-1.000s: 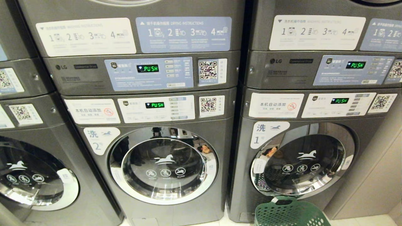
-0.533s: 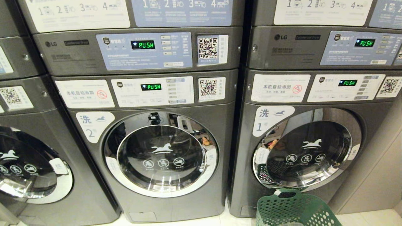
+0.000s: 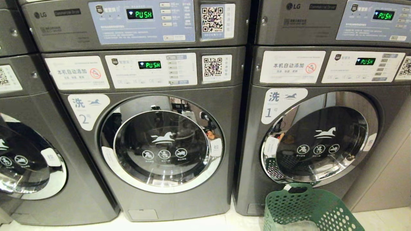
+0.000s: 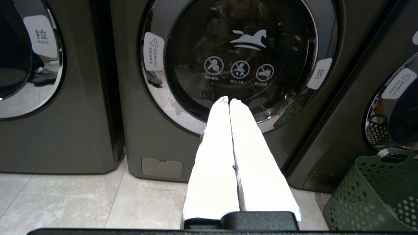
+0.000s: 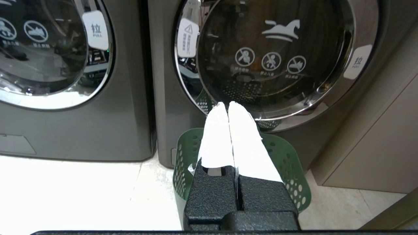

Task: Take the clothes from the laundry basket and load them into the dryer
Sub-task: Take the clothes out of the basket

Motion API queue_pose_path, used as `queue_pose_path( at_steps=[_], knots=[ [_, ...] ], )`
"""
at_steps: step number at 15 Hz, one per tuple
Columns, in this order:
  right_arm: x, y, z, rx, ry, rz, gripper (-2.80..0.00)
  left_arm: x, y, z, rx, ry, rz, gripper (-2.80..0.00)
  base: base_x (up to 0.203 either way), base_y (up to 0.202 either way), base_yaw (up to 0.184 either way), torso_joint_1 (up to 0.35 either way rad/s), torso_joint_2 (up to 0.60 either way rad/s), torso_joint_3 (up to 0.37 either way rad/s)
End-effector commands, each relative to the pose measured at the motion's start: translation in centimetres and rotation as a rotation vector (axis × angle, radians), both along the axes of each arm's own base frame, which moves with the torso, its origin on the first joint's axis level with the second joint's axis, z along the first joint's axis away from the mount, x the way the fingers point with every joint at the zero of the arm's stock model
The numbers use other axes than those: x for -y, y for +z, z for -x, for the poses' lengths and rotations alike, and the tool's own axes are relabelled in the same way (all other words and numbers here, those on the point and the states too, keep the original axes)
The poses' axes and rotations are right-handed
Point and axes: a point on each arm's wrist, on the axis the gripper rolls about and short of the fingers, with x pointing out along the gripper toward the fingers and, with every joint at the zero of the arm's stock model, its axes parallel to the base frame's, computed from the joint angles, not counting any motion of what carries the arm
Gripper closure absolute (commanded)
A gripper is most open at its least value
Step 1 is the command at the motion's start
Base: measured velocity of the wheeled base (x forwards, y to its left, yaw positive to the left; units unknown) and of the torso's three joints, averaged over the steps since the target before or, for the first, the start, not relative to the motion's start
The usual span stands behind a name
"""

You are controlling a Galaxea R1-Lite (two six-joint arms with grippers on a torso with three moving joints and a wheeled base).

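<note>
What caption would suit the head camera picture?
Closed front-loading machines 2 and 1, with a green laundry basket on the floor before machine 1.

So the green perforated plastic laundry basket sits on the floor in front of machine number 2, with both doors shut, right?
Not quite: the green perforated plastic laundry basket stands before the grey machine number 1, as the head view shows. Both round glass doors are shut.
</note>
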Motion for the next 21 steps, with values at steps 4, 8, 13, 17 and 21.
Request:
queue_pose_path(
  at_steps=[4,8,13,17,21],
  knots=[
    [0.00,-0.17,-0.04,-0.005,0.001,0.001,0.00,0.00,-0.85,-0.23,-0.030,0.000,0.000,0.00,0.000,0.000,0.000,-0.020,0.29,0.253],
    [0.00,-0.17,-0.04,-0.005,0.002,0.003,0.00,0.00,-0.85,-0.23,-0.030,-0.001,0.000,0.00,0.000,0.000,0.000,0.000,0.00,0.000],
    [-0.01,-0.17,-0.04,-0.005,0.002,0.005,0.00,0.01,-0.83,-0.22,-0.032,-0.003,0.000,0.00,0.000,0.000,0.000,-0.006,0.06,-0.045],
    [-0.01,-0.17,-0.04,-0.005,0.005,0.011,0.00,0.01,-0.85,-0.22,-0.033,-0.002,0.000,0.00,0.000,0.000,0.000,0.003,0.01,-0.184],
    [-0.01,-0.17,-0.04,-0.005,0.006,0.011,0.00,0.01,-0.85,-0.22,-0.033,0.000,0.000,0.00,0.000,0.000,0.000,0.000,0.00,-0.199]
  ],
)
